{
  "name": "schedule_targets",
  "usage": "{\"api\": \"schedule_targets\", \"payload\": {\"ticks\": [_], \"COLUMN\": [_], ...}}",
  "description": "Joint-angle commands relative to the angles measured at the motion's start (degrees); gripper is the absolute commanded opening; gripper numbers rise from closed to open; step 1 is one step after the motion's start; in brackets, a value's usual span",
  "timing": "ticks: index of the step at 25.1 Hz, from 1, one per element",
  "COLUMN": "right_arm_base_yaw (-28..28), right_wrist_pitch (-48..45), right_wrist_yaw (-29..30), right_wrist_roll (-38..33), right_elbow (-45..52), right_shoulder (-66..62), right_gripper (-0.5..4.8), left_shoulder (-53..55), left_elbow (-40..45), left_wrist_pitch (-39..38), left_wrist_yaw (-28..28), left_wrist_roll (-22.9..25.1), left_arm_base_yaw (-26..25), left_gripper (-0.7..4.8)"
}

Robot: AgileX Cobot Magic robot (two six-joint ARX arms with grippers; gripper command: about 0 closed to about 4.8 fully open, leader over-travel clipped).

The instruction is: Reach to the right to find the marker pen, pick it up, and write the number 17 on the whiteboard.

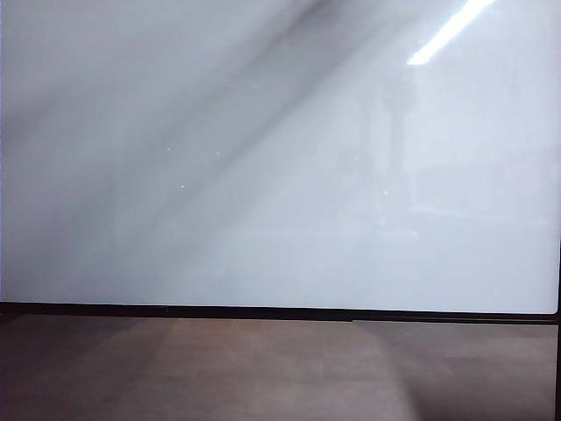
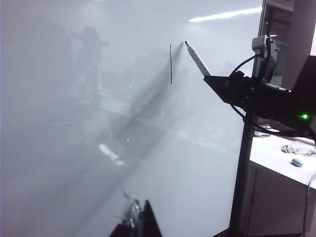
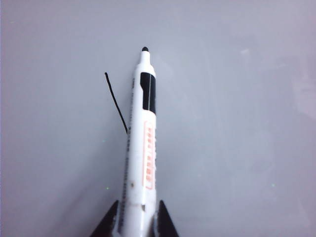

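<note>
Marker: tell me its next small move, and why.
Probably the right gripper, shut on the marker, should bring the tip onto the whiteboard just beside the single stroke and start the 7. Only the 1 is drawn, and the tip sits close to it. The left gripper hangs back, away from the stroke.

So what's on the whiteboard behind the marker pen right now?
One black vertical stroke sits on the whiteboard, just beside the marker pen held in the right gripper. The pen covers the stroke's lower end. The left gripper hangs back, empty.
</note>
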State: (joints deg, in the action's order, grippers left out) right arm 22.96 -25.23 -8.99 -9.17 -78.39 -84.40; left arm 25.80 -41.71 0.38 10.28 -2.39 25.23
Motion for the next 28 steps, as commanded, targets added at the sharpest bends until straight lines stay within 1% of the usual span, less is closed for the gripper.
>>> {"api": "schedule_targets", "payload": {"ticks": [1, 12, 19, 28], "right_arm_base_yaw": [0.04, -0.72, -2.27, -5.79], "right_wrist_pitch": [-0.81, -0.66, 0.22, 1.4], "right_wrist_yaw": [0.11, -0.15, -1.7, -1.4], "right_wrist_roll": [0.2, 0.2, 0.07, -1.33], "right_elbow": [-1.18, -1.14, -1.07, -1.03], "right_shoulder": [-0.39, -0.94, -0.79, -0.72], "right_gripper": [-0.04, -0.04, -0.04, -0.04], "left_shoulder": [0.0, 0.07, 0.15, 0.15], "left_elbow": [-0.33, -0.33, -0.33, -0.31], "left_wrist_pitch": [0.57, 0.5, 0.5, 0.52], "left_wrist_yaw": [0.02, 0.02, 0.0, 0.02], "left_wrist_roll": [0.07, 0.07, 0.07, 0.07], "left_arm_base_yaw": [-0.04, -0.04, -0.09, -3.56], "left_gripper": [-0.05, -0.05, -0.05, -0.05]}}
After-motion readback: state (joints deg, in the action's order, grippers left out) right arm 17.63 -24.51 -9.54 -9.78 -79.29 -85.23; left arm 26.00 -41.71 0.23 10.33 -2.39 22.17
